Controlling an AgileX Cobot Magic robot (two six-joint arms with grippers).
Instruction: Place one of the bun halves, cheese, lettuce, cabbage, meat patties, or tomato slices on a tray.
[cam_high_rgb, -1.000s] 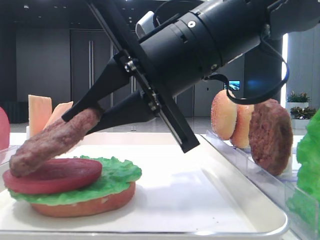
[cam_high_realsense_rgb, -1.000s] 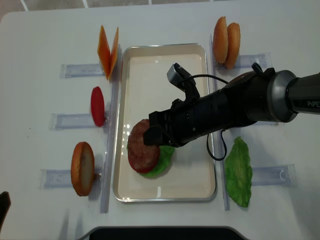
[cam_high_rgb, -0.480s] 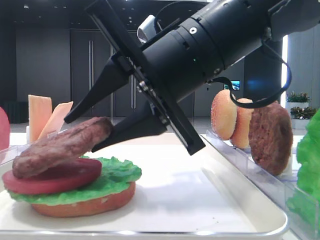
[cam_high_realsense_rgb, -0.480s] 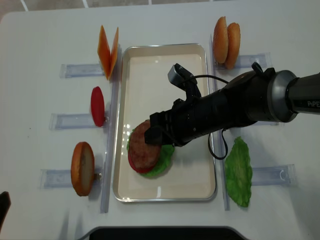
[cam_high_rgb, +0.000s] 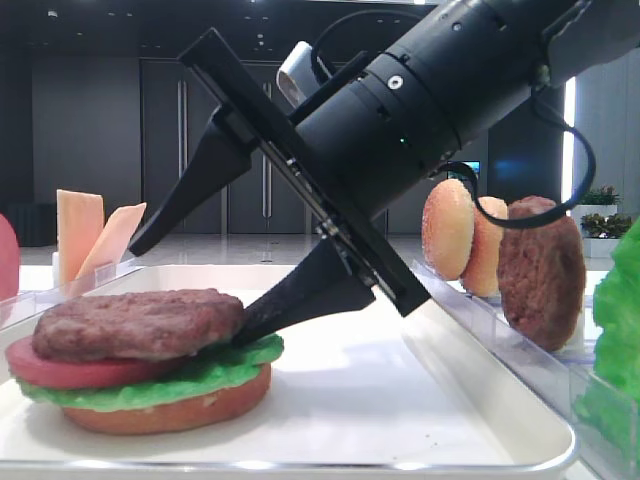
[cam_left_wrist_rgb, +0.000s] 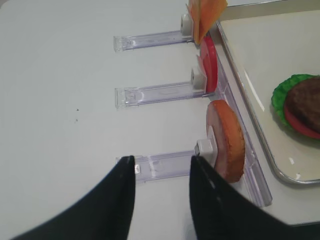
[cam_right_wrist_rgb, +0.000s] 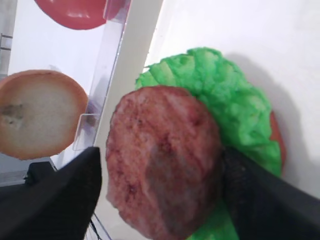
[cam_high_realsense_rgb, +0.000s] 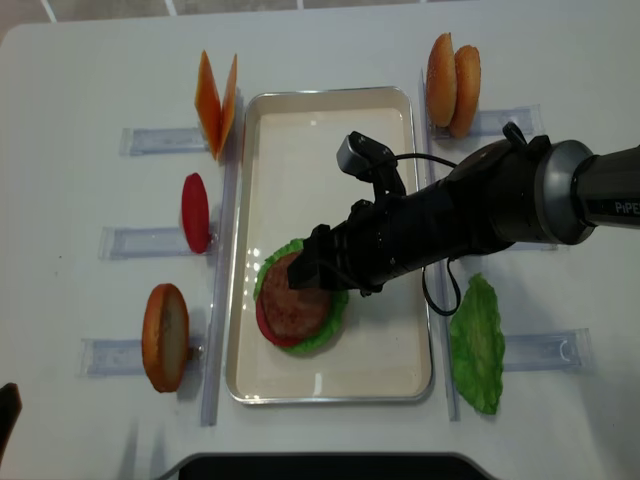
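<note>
Overhead and low side views of the burger stack on the tray (cam_high_realsense_rgb: 330, 120). The right claw (cam_high_realsense_rgb: 322, 272) reaches in from the right, its two fingers spread wide apart — one above the meat patty (cam_high_realsense_rgb: 295, 300), the other touching the patty's right edge and the lettuce leaf (cam_high_rgb: 235, 360) under it, neither one clamping it. The patty lies flat on a tomato slice (cam_high_rgb: 55, 372), which rests on the green lettuce leaf and a bun half (cam_high_rgb: 170, 412); the stack sits in the near-left part of the tray.

The left claw (cam_left_wrist_rgb: 162, 172) hangs over the white tabletop (cam_high_realsense_rgb: 90, 80) at the near left, fingers apart and holding nothing, just above a clear rack (cam_left_wrist_rgb: 165, 165) that carries an upright bun half (cam_high_realsense_rgb: 165, 337). Further racks on the left hold a spare tomato slice (cam_high_realsense_rgb: 195, 212) and two cheese slices (cam_high_realsense_rgb: 217, 102) on edge. On the right, two bun halves (cam_high_realsense_rgb: 452, 70) stand at the far end; a second lettuce leaf (cam_high_realsense_rgb: 477, 343) lies near the tray's right rim. In the low side view a second patty (cam_high_rgb: 540, 270) stands upright beside those buns.
</note>
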